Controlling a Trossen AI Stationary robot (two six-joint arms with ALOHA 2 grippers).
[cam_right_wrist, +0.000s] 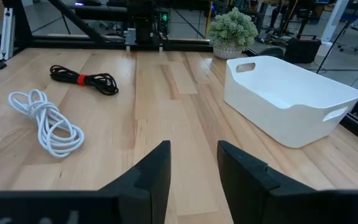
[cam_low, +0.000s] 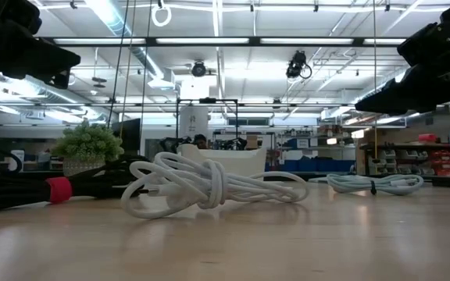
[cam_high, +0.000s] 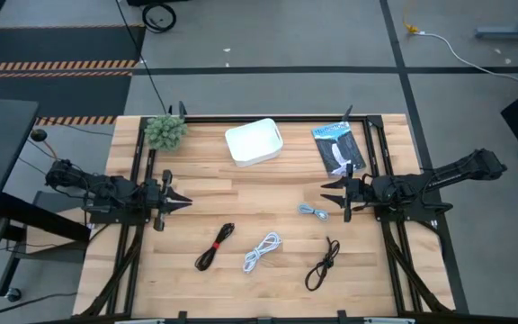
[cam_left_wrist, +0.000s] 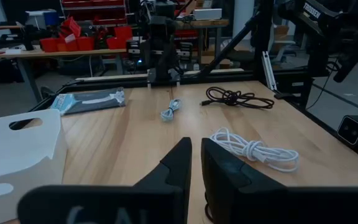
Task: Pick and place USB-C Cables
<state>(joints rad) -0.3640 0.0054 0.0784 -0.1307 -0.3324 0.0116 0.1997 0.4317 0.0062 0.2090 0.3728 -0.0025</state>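
Four coiled cables lie flat on the wooden table. The black one with a red tie [cam_high: 215, 246] is near the front left. The white one [cam_high: 262, 252] lies beside it. The all-black one [cam_high: 322, 263] is at the front right. The short pale blue-grey one [cam_high: 312, 211] lies close in front of my right gripper [cam_high: 325, 193]. That gripper hovers open and empty at the right side. My left gripper [cam_high: 185, 201] hovers at the left side, its fingers [cam_left_wrist: 179, 163] almost together, empty. The wrist views show the white cable [cam_left_wrist: 257, 149] [cam_right_wrist: 47, 123] and the red-tied cable [cam_right_wrist: 84, 79].
A white bin [cam_high: 254, 141] stands at the far middle. A green fuzzy plant [cam_high: 165, 131] sits at the far left, and a flat black-and-blue packet [cam_high: 338, 147] at the far right. Dark frame rails run along the table's left and right sides. Bare wood lies between the two grippers.
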